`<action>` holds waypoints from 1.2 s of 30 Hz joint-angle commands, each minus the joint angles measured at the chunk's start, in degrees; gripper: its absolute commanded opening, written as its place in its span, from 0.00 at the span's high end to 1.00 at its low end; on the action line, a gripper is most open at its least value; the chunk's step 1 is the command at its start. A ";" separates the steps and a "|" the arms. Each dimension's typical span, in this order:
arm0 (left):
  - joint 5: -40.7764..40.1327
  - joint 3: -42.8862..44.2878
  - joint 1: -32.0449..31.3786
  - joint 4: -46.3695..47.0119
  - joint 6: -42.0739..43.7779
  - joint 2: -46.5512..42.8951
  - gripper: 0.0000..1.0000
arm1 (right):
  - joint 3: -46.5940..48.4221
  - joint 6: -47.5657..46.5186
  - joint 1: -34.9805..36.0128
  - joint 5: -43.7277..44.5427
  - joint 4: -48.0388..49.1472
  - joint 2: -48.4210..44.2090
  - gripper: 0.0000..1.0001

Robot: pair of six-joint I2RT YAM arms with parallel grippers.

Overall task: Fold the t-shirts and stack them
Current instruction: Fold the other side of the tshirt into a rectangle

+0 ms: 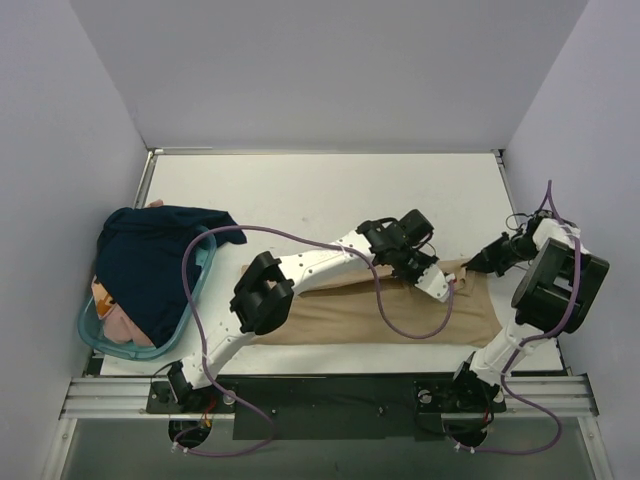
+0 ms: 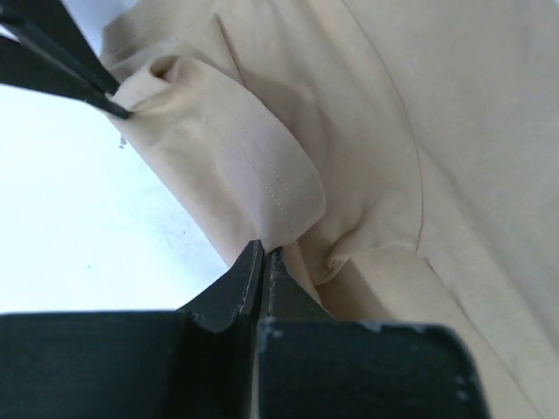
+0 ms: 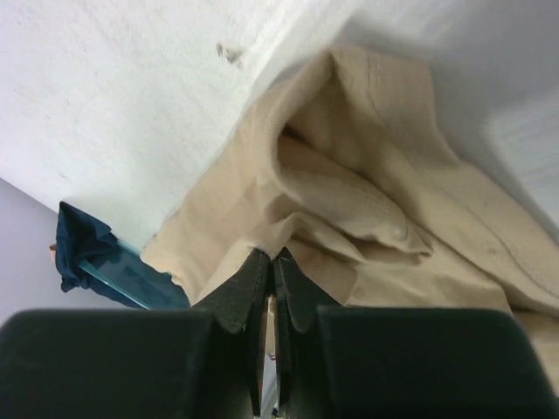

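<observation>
The tan t-shirt point(image 1: 400, 310) lies partly folded on the white table, right of centre. My left gripper point(image 1: 447, 290) is shut on a fold of its cloth near the shirt's right end; the left wrist view shows the pinched tan t-shirt point(image 2: 262, 166) at my gripper point(image 2: 262, 251). My right gripper point(image 1: 478, 266) is shut on the shirt's upper right corner; the right wrist view shows the bunched tan t-shirt point(image 3: 349, 201) at my gripper point(image 3: 269, 255). A dark navy t-shirt point(image 1: 155, 255) drapes over the basket, with pinkish-orange shirts point(image 1: 120, 320) under it.
The teal round basket point(image 1: 190, 295) stands at the table's left edge. White walls close in the left, back and right sides. The right arm's tip point(image 2: 61, 57) shows in the left wrist view. The metal rail point(image 1: 330, 395) runs along the near edge.
</observation>
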 commanded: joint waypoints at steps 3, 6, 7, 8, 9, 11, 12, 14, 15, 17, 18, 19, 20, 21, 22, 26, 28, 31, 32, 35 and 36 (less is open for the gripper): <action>14.79 4.64 2.15 -10.32 -10.91 -2.43 1.00 | -4.53 -2.63 -0.01 3.40 -7.62 -9.51 1.00; 16.30 2.80 2.23 -10.68 -10.74 -2.69 1.00 | -7.77 -3.51 -2.20 3.49 -9.73 -11.53 1.00; 16.74 1.75 2.23 -10.68 -10.56 -2.78 1.00 | -8.31 -3.60 -3.34 3.31 -9.91 -12.23 1.00; 17.09 1.48 2.23 -10.68 -10.48 -2.78 1.00 | -9.27 -3.52 -3.96 3.40 -10.35 -12.42 1.00; 18.05 1.04 2.32 -10.76 -10.56 -2.87 1.00 | -9.72 -3.78 -4.84 3.75 -10.78 -12.68 1.00; 19.54 0.60 2.58 -10.33 -11.17 -2.87 1.00 | -9.72 -4.83 -5.11 5.06 -12.71 -12.86 1.00; 19.90 0.16 2.67 -9.37 -12.05 -2.78 1.00 | -9.72 -5.09 -5.11 5.68 -13.94 -12.94 1.00; 20.96 -0.19 2.85 -8.14 -13.28 -2.70 1.00 | -10.33 -5.89 -5.29 5.34 -15.44 -13.38 1.00; 21.74 -0.11 2.94 -8.04 -13.64 -2.61 1.00 | -11.12 -6.15 -5.90 5.07 -15.80 -13.91 1.00; 23.07 -0.81 3.02 -8.13 -13.55 -2.43 1.00 | -12.87 -6.33 -7.13 4.98 -16.94 -15.13 1.00; 23.42 -1.50 3.20 -8.22 -13.46 -2.34 1.00 | -13.58 -6.33 -7.48 5.77 -17.12 -15.49 1.00; 23.60 -1.86 3.29 -8.30 -13.29 -2.26 1.00 | -14.98 -6.68 -7.83 6.47 -17.12 -15.67 1.00; 23.77 -2.47 3.46 -8.30 -13.11 -2.26 1.00 | -15.52 -6.68 -8.01 6.83 -17.03 -15.50 1.00; 23.86 -2.83 3.64 -8.48 -12.68 -2.17 1.00 | -16.56 -6.85 -7.92 7.09 -16.86 -14.80 1.00; 23.86 -3.26 3.73 -8.57 -12.50 -2.08 1.00 | -16.92 -6.94 -8.01 7.09 -16.77 -14.36 1.00; 24.21 -4.32 4.26 -8.48 -11.62 -1.82 1.00 | -16.75 -6.86 -8.10 9.02 -16.41 -12.86 0.99; 24.13 -4.50 4.43 -8.39 -11.27 -1.64 1.00 | -16.49 -6.68 -8.19 10.43 -16.33 -13.29 0.98; 24.82 -4.50 4.34 -8.83 -11.18 -1.64 0.99 | -16.84 -6.59 -8.45 9.48 -16.41 -13.91 0.93; 25.35 -4.50 4.34 -9.18 -11.00 -1.73 0.98 | -17.10 -6.59 -9.06 8.86 -16.41 -13.82 0.90; 27.19 -3.80 4.26 -11.20 -11.18 -1.64 0.83 | -17.98 -6.68 -10.64 8.50 -16.33 -14.35 0.71; 27.29 -3.80 4.17 -11.64 -11.35 -1.55 0.79 | -17.98 -6.24 -11.95 8.59 -16.24 -14.87 0.68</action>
